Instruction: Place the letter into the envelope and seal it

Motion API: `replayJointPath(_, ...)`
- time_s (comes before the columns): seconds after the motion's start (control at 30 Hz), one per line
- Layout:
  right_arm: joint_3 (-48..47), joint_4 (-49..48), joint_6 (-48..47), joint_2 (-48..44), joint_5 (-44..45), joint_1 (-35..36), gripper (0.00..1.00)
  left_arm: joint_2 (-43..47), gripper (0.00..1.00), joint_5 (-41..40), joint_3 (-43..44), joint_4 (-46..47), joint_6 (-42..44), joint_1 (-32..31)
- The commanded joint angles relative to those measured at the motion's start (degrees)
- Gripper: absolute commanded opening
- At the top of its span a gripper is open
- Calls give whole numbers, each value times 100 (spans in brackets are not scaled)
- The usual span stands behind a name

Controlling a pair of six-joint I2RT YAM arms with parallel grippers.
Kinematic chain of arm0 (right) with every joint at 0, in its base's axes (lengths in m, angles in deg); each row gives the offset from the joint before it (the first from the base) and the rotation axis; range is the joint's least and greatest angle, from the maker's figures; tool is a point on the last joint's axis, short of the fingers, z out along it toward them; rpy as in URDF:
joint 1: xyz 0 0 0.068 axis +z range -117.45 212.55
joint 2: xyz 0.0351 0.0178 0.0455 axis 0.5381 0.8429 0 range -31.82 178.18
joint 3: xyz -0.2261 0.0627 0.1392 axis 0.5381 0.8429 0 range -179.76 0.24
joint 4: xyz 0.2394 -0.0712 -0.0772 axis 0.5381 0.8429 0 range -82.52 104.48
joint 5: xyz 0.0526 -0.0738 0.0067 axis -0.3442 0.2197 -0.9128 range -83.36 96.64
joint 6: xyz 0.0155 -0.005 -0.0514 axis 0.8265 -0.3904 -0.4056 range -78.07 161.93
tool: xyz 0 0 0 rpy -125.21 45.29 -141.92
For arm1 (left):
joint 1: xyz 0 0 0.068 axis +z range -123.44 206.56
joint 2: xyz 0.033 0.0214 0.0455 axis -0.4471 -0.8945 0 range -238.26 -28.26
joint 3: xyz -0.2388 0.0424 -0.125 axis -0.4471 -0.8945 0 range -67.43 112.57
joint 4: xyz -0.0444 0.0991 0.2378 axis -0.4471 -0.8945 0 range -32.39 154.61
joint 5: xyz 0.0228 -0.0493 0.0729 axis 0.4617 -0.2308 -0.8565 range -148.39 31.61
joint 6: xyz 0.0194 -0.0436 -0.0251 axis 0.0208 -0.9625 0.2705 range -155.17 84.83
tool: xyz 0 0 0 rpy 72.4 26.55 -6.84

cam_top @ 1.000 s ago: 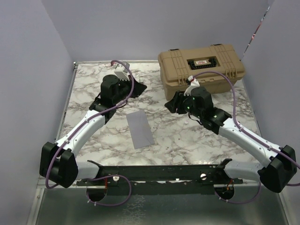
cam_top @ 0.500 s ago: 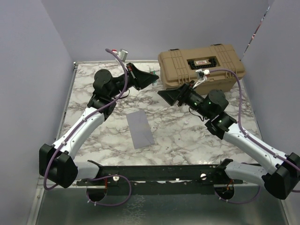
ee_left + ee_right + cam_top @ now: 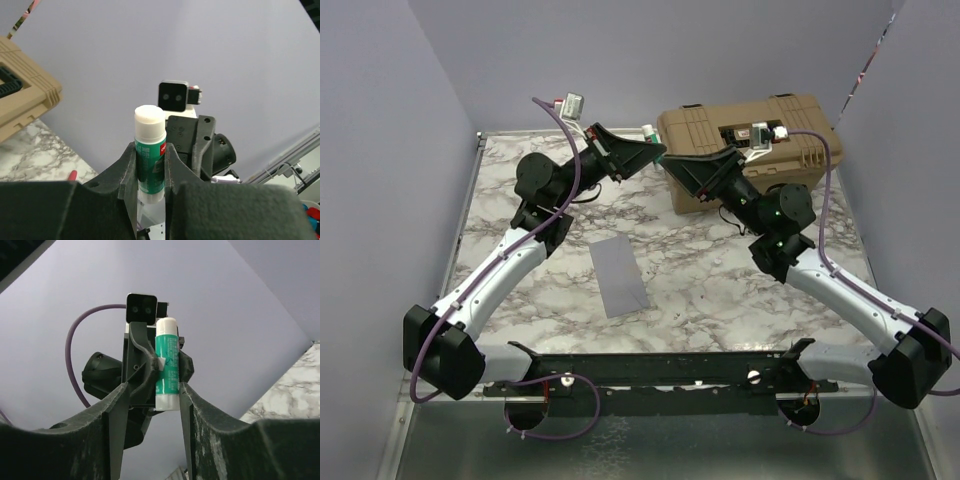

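Observation:
The blue-grey envelope lies flat on the marble table, between the two arms. The letter is out of view. My left gripper is raised high over the back of the table and shut on a green glue stick with a white cap. My right gripper faces it tip to tip and is open. The lower white end of the glue stick sits between the right jaws, close against one finger, with a gap to the other.
A tan toolbox stands at the back right, just behind the right gripper. The marble table ends at grey walls left, back and right. A black rail runs along the near edge.
Both arms have risen higher over the table and swung toward each other, so the grippers now meet tip to tip in the air. The envelope has not moved.

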Motion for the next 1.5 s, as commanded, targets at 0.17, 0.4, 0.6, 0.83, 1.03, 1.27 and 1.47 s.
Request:
replayJointPath(0.17, -262, -310, 82, 304, -494, -25, 40, -34, 0, -283, 210, 387, -258, -80)
replayJointPath(0.4, -305, -174, -157, 327, -453, -25, 16, 80, 0, -438, 40, 395, -220, -80)
replayJointPath(0.6, -1061, 1972, -2825, 410, -95, -20, 1, 121, 0, -812, -43, -249, 22, -79)
replayJointPath(0.83, -1347, 2718, -6560, 773, 1040, -12, 1, -191, 0, -1567, 656, -1839, 431, -80)
replayJointPath(1.03, -1160, 1920, -8877, 1045, 2014, 126, 1, -583, 0, -2525, 1637, -3651, 309, -67)
replayJointPath(1.27, -1455, 2262, -8865, 1358, 2481, 343, 26, -1100, 0, -2840, 2503, -4957, -200, -62)
replayJointPath(1.47, -1559, 3686, -5043, 330, 761, 320, 73, -1061, 0, -2444, 2562, -4401, 844, -54)
